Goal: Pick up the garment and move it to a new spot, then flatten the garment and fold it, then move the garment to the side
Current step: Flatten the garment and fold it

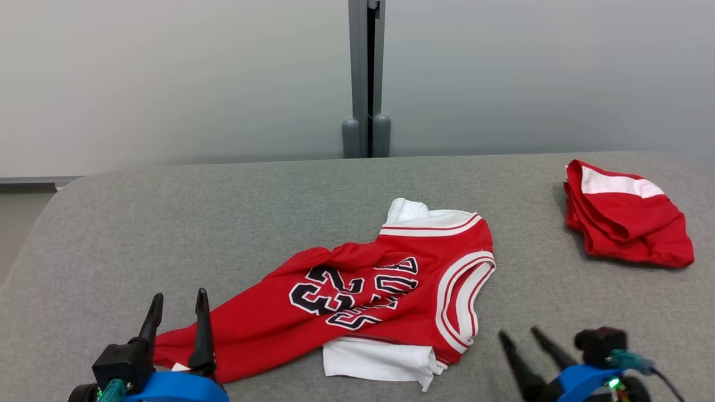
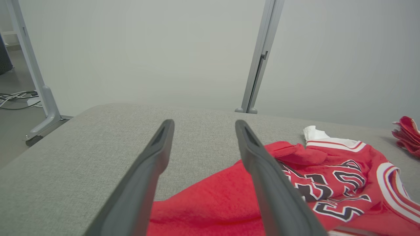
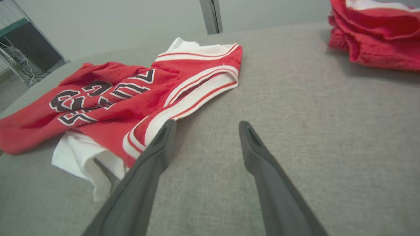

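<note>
A red basketball jersey, the garment [image 1: 368, 290] [image 2: 295, 186] [image 3: 131, 95], lies crumpled on the grey padded table [image 1: 223, 223], with white trim, black numbers and a white lining showing at its lower edge. My left gripper [image 1: 179, 301] [image 2: 203, 126] stands open over the jersey's lower-left end, holding nothing. My right gripper [image 1: 522, 335] [image 3: 206, 126] is open just right of the jersey's armhole, above bare table.
A second red and white garment [image 1: 625, 220] [image 3: 374, 32] [image 2: 407, 134] lies folded at the far right of the table. A grey post [image 1: 367, 78] stands behind the table against a pale wall. The table's left edge drops to the floor.
</note>
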{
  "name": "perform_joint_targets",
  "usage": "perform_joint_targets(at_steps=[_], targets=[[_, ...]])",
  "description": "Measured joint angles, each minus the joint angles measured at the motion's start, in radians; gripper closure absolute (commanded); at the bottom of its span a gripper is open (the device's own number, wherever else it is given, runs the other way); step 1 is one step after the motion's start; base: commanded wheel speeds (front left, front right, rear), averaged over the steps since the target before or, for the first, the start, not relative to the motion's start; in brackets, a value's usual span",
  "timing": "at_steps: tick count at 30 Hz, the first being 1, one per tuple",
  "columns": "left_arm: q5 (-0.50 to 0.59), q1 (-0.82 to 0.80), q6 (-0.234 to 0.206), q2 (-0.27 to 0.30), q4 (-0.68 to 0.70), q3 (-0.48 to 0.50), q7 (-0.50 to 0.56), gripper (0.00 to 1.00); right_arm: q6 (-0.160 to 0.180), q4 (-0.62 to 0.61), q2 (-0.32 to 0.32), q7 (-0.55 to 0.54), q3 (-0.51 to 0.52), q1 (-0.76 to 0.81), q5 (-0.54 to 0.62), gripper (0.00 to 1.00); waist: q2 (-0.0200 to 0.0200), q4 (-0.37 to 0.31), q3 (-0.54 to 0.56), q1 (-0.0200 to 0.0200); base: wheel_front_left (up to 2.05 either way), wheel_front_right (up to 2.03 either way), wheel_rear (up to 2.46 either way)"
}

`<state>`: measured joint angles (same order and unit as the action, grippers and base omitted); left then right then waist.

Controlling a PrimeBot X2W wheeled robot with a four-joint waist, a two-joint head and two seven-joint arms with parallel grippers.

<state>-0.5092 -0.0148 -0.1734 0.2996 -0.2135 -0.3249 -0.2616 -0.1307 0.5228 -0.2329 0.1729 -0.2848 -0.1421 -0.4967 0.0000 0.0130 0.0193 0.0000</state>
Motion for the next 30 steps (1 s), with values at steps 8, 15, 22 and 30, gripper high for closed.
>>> perform_joint_targets(at_steps=[8,15,22,30], targets=[[0.003,-0.016,0.016,-0.008,-0.024,-0.017,0.0,0.0,0.0,0.071,-0.026,-0.146,-0.186,-0.06,-0.152,0.0,0.0,0.038,-0.013,0.0,0.0,0.0,0.0],[0.005,-0.042,0.025,-0.013,-0.043,-0.026,0.0,0.0,0.0,0.172,-0.009,-0.165,-0.269,-0.163,-0.225,0.0,0.0001,0.071,-0.046,0.0002,0.0,0.0,0.0],[0.006,-0.06,0.026,-0.022,-0.069,-0.029,0.0,0.0,0.0,0.23,-0.023,-0.158,-0.352,-0.214,-0.293,1.0,0.0001,0.095,-0.068,0.0002,0.0,0.0,0.0],[0.004,-0.072,0.033,-0.032,-0.075,-0.033,0.0,0.0,0.0,0.198,-0.17,-0.104,-0.319,-0.313,-0.37,1.0,0.0001,0.089,-0.101,0.0001,0.0,0.0,0.0]])
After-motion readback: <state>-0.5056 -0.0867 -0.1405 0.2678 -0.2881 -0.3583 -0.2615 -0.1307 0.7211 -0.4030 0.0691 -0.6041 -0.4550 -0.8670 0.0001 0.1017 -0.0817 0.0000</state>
